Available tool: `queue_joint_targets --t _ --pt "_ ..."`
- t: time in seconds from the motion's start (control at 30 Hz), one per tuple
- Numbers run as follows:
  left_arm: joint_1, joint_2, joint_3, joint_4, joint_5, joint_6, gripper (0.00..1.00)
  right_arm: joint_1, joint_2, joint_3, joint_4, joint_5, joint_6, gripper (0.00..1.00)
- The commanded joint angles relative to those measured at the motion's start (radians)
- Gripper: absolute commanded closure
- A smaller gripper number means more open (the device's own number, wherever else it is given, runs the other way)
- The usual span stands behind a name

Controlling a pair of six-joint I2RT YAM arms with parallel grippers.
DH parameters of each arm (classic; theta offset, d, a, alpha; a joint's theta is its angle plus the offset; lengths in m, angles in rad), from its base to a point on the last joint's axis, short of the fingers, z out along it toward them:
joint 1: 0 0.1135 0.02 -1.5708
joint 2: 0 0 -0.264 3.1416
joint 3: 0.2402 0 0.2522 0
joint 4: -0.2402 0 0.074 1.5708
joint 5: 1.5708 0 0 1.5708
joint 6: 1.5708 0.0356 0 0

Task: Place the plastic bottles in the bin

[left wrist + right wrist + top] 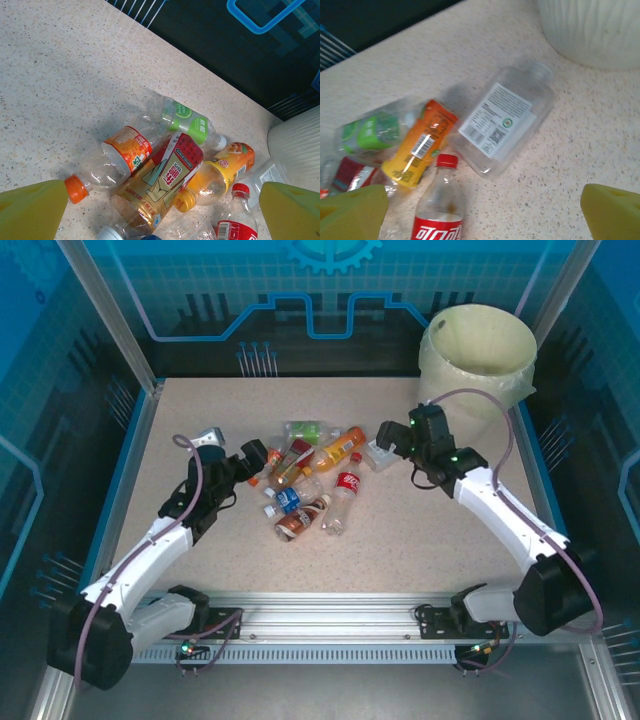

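Note:
Several plastic bottles lie in a heap mid-table. In the left wrist view I see an orange-capped clear bottle, a red-and-gold tea bottle, a green-label bottle and an orange juice bottle. My left gripper hangs open just left of the heap, nothing between its fingers. My right gripper is open over a clear white-label bottle and a red cola bottle. The white bin stands at the back right.
The bin's ribbed wall rises close behind the clear bottle. Blue walls and metal posts ring the table. Bare speckled tabletop stretches in front of the heap and along the left side.

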Motion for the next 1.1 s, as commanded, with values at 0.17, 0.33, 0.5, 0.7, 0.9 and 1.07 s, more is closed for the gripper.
queue_joint_targets --t 0.17,0.33,0.5,0.7,0.9,1.07 --pt "0.017 0.004 0.012 0.018 0.015 -0.012 0.01 0.038 0.192 0.04 0.067 0.127 0.238 0.0" --pt "0.02 0.006 0.004 0.011 0.015 -0.012 0.01 0.037 0.35 0.141 0.015 0.138 0.247 0.0" --pt "0.026 -0.002 -0.003 -0.004 0.011 -0.007 0.01 0.035 0.418 0.132 0.019 0.129 0.249 0.0" --pt "0.031 0.003 -0.013 0.005 0.014 -0.018 0.01 -0.008 0.468 0.111 0.005 0.078 0.245 0.01" --pt "0.031 0.019 -0.013 0.013 0.024 -0.023 0.01 -0.019 0.401 0.015 -0.012 -0.011 0.161 0.03" --pt "0.031 0.031 -0.01 0.016 0.028 -0.031 0.01 -0.024 0.293 -0.087 -0.086 -0.048 0.077 0.03"
